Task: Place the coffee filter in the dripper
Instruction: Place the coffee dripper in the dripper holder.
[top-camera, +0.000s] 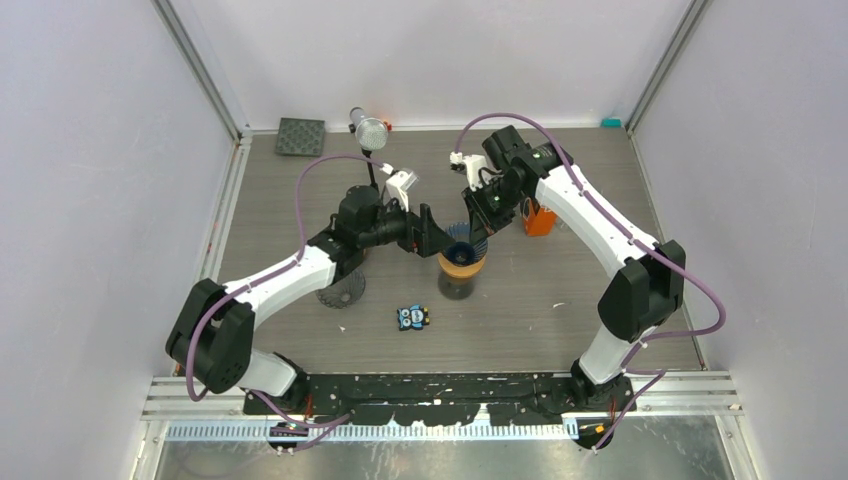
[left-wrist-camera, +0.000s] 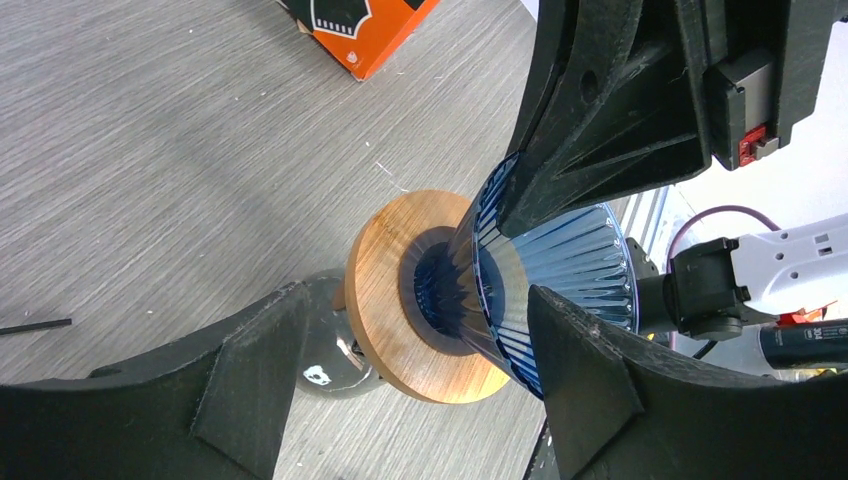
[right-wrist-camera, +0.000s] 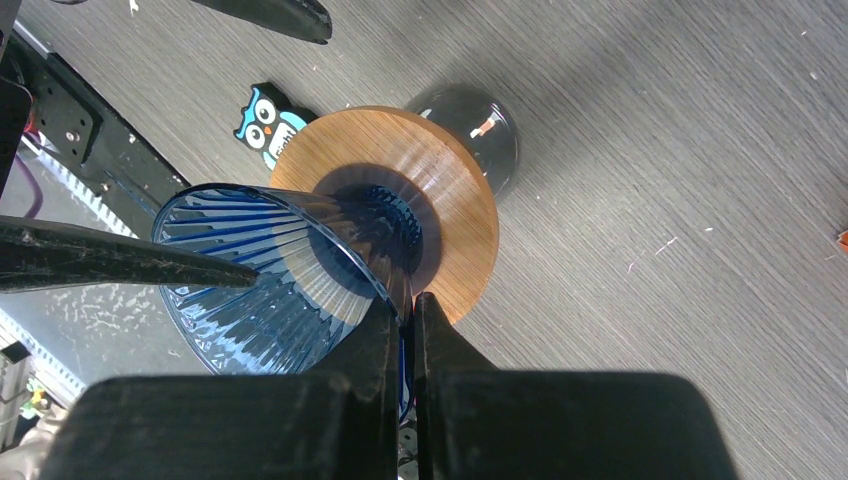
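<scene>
My R gripper (right-wrist-camera: 412, 300) is nipped shut on the dripper (right-wrist-camera: 250, 270) rim, prob. to steady it atop the carafe (right-wrist-camera: 470, 130). My L gripper (left-wrist-camera: 415, 300) stands wide, empty, jaws either side of it. Coffee filter (top-camera: 340, 292), appar. the pleated disc, lies on table (top-camera: 560, 330) left of the carafe, not yet fetched.

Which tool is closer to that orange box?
Right. The right tool sits just left of the orange box; the left tool is farther left, on the dripper's far side.
</scene>
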